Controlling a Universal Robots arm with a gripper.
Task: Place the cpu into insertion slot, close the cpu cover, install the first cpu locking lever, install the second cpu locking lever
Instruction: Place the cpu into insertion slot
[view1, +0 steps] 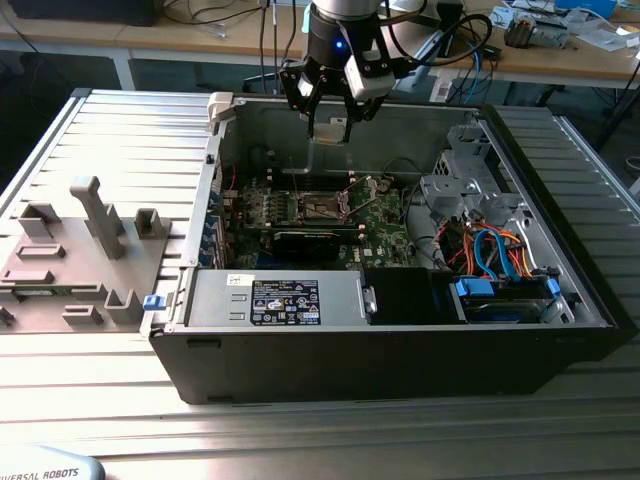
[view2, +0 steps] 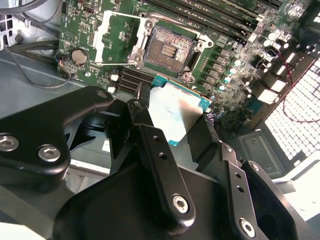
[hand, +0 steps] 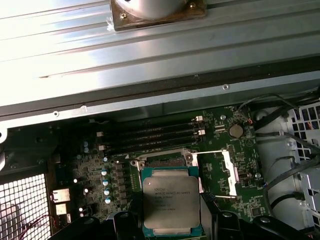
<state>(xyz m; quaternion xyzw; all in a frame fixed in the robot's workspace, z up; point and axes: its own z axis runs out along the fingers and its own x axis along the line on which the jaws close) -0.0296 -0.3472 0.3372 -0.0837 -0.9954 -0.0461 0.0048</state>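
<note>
Small flat square cpu with a dull silver metal top and green rim (hand: 171, 200) hangs above the insertion slot, a square black socket with a thin metal rim (view2: 170, 47), well clear of it; the black two-finger gripper (view2: 177, 122) is clenched on two opposite edges. We judge it light, stiff, with a delicate underside, so the edges are the safe hold. Square, so no long axis; metal top faces away from the slot, with the thin silvery cpu cover (view2: 107, 40) swung open beside it.

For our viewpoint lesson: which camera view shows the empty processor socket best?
The second wrist view: the socket lies open, unobstructed. In the first wrist view the held chip hides most of it; the exterior view shows it from afar.
</note>
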